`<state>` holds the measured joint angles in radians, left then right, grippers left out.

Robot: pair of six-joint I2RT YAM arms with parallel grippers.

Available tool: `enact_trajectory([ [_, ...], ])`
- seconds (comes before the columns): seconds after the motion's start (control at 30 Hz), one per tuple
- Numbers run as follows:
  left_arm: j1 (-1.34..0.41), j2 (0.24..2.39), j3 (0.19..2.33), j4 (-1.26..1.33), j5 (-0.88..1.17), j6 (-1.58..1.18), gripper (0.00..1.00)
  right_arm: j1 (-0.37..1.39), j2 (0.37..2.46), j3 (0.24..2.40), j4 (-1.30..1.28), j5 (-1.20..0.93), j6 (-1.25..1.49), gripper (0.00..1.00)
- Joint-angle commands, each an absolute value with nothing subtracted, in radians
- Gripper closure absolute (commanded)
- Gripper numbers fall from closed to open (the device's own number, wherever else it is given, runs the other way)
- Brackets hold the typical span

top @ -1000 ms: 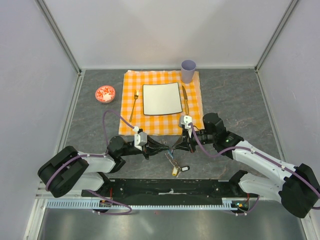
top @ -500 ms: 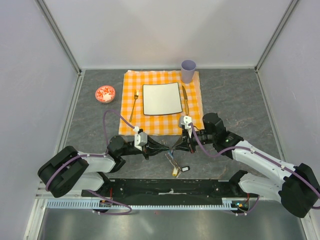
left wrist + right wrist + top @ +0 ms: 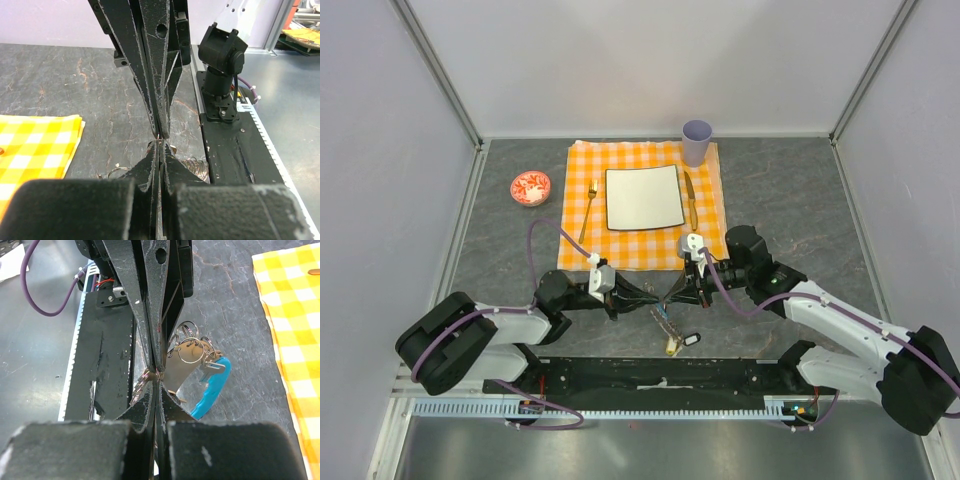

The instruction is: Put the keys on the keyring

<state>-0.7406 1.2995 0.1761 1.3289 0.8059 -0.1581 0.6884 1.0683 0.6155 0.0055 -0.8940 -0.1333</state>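
Grey table (image 3: 500, 250) — keyring (image 3: 214, 382), keys (image 3: 180, 367) bunched together.

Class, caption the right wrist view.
Right gripper and left gripper, both shut, meet tip to tip beside the keys and turquoise tag.

Dark grey marble-veined table (image 3: 800, 190) fills the view, boxed in by plain pale lilac-white panel walls (image 3: 650, 60) and slim silver aluminium corner posts (image 3: 438, 70), all softly, evenly lit.
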Motion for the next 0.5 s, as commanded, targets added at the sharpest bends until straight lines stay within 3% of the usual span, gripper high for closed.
enact_trajectory([
  [0.0,-0.741,1.295,0.215,1.486,0.833,-0.176,0.98,0.695,1.081,0.646,0.081,-0.977,-0.160,1.00],
  [0.47,-0.741,1.322,0.238,1.500,0.877,-0.186,0.98,0.695,1.121,0.641,0.159,-0.977,-0.132,1.00],
])
